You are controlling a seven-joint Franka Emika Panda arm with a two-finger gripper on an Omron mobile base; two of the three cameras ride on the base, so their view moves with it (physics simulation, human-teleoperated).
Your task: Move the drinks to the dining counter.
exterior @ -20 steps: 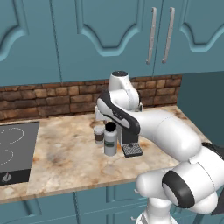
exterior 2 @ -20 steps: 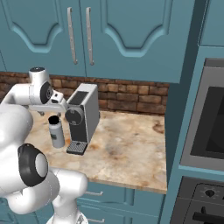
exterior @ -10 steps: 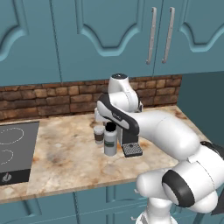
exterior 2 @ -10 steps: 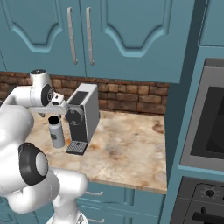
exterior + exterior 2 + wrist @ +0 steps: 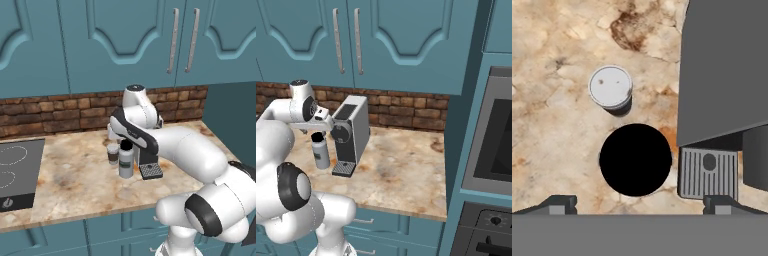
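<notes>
The pale grey bottle (image 5: 126, 162) with a black cap and dark green label stands on the marble counter (image 5: 75, 180) beside the stovetop. Close behind it to the left is the white-lidded paper cup (image 5: 113, 153). My gripper (image 5: 121, 139) hangs just above the bottle, open and holding nothing. In the hand view the black cap (image 5: 635, 160) lies between and ahead of the two spread fingertips (image 5: 559, 202), with the cup lid (image 5: 610, 86) beyond it. From the right base view the bottle (image 5: 321, 154) stands under my gripper (image 5: 317, 132). The dining counter is out of view.
A grey coffee machine (image 5: 352, 131) stands right next to the bottle, its drip tray (image 5: 707, 172) close to one fingertip. A black stovetop (image 5: 15, 175) lies at the left. An oven column (image 5: 491, 150) walls off the right. Brick backsplash and teal cabinets rise behind.
My hand has come down a little over the bottle. The bottle and the cup have not moved.
</notes>
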